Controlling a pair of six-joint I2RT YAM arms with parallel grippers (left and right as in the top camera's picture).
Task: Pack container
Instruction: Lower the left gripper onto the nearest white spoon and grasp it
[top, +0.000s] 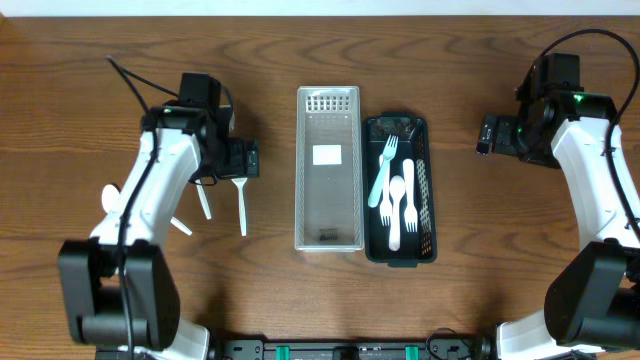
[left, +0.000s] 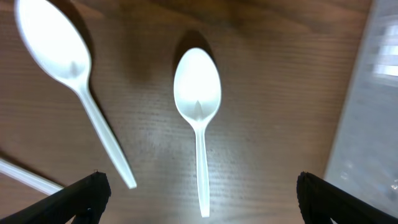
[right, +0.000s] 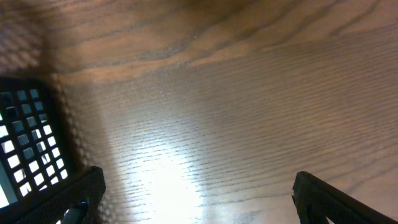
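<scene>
Forks (top: 388, 155) and a spoon (top: 396, 190) are held in the black basket (top: 430, 200) right of the clear tray (top: 345, 200), mid-frame. Left gripper (top: 245, 158), over loose spoons (left: 198, 93), and right gripper (top: 487, 135) are spread wide.

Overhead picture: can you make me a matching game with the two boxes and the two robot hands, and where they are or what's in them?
Things:
1. clear tray
2. black basket
3. left gripper
4. right gripper

Places or states:
A. over bare wood, right of both boxes
B. holds forks and spoons
C. above white spoons lying on the table
D. no cutlery inside

Pairs: 1-D, 2-B, 3-C, 4-A.
</scene>
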